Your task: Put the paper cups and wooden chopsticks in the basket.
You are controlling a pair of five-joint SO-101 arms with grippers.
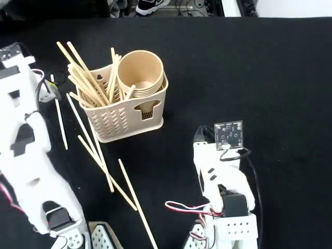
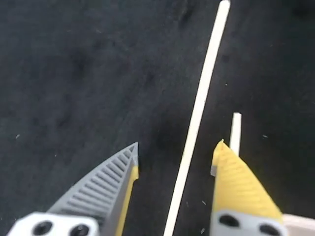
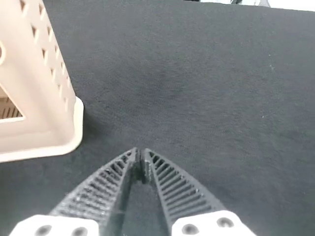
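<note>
The paper cups (image 1: 141,72) sit stacked in the basket (image 1: 129,122). Left of the basket, the left gripper (image 2: 177,144) hangs with its claw apart astride a loose chopstick (image 2: 199,103). The right gripper (image 3: 141,153), pinched together on nothing, sits by the basket's corner. I'd worry that the thin stick rolls away from the pinch, or that the neighbouring stick (image 2: 236,129) gets nudged.

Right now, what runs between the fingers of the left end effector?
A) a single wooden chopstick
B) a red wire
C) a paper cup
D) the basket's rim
A: in the left wrist view the left end effector is open, and one chopstick lying on the black table runs lengthwise between its fingers.
</note>
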